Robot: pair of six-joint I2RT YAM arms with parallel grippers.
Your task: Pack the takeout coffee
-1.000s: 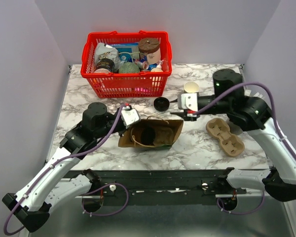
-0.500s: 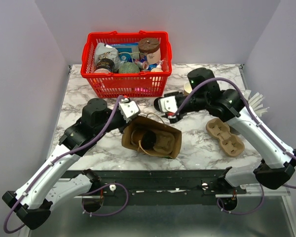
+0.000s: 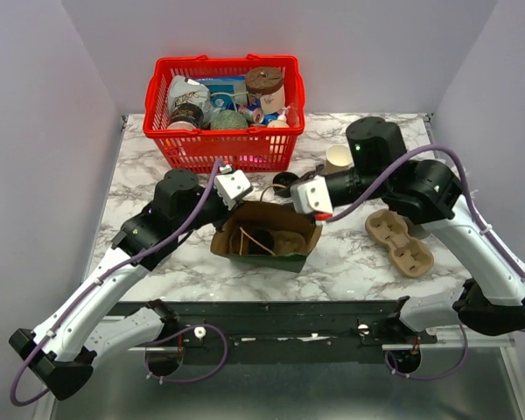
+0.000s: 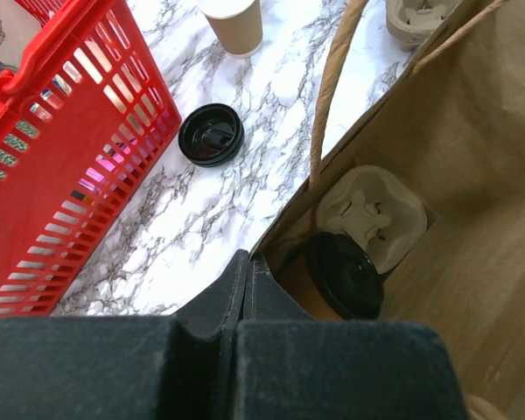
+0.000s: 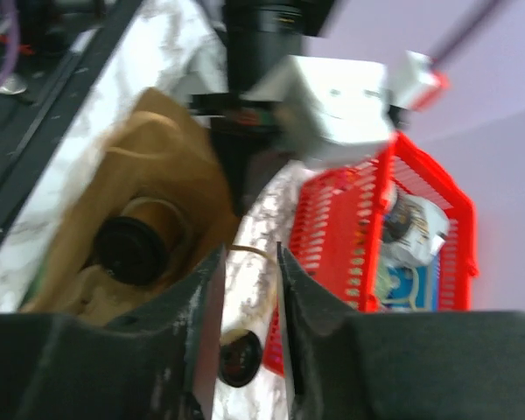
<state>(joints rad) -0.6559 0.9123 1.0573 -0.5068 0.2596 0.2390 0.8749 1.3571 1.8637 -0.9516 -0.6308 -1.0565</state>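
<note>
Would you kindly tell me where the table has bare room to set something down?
Bare marble lies between the bag and the carrier, plus a strip left of the basket. It is crowded between basket, lid, cup and bag.

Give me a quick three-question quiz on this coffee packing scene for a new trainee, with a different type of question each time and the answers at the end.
1. True or false: the tan cup stands on the table, outside the paper bag.
2. What sits in the carrier inside the bag? A) a cup with a black lid B) a spoon C) nothing
3. Fill in: the loose black lid lies on the table between the bag and the red ____.

Key: 1 true; 2 A; 3 basket.
</note>
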